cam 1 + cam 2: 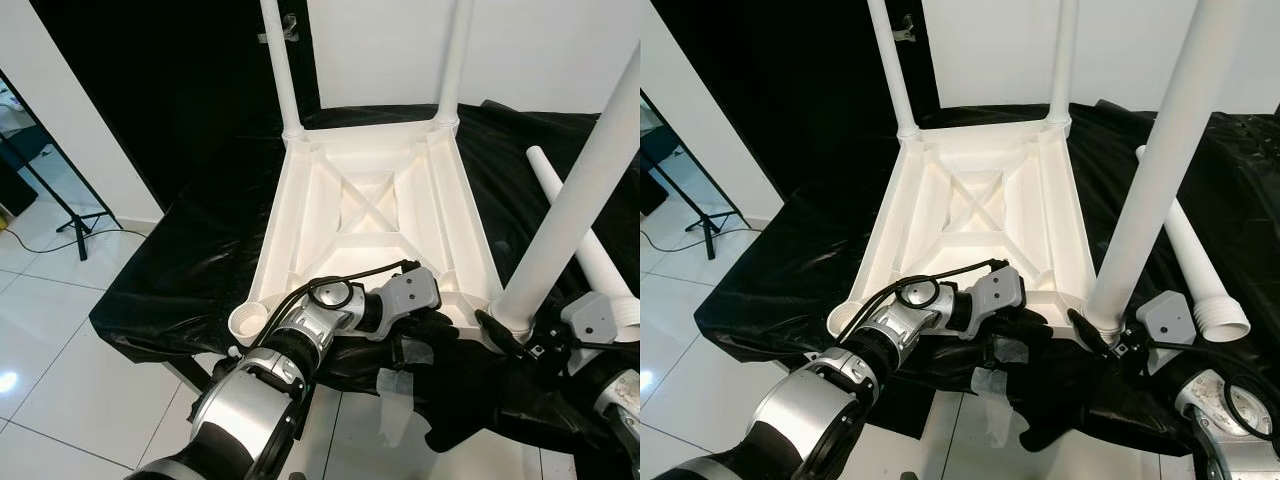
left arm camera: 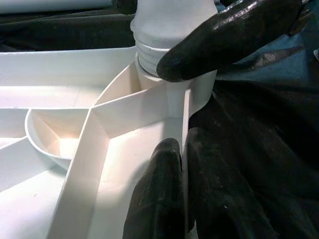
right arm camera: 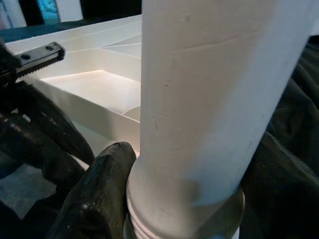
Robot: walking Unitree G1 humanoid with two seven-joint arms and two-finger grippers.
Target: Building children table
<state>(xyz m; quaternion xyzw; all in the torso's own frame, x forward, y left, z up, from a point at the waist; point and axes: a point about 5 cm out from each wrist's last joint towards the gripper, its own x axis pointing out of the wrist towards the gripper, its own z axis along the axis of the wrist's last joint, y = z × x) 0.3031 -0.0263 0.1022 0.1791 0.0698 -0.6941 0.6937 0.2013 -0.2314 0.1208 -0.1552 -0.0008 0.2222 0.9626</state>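
Tabletop (image 1: 370,215) is lying upside down on black sheet (image 1: 190,260), two far legs standing. Left gripper (image 1: 440,325) is clamping its near rim; right gripper (image 1: 505,335) is gripping third leg (image 1: 580,190) at the near-right socket.

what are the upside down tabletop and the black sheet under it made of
Tabletop: looks like moulded white plastic with a smooth matte finish; thin ribs and a cross brace are formed into its underside. Black sheet: probably thin plastic film, since it is glossy, wrinkled and drapes over the edge.
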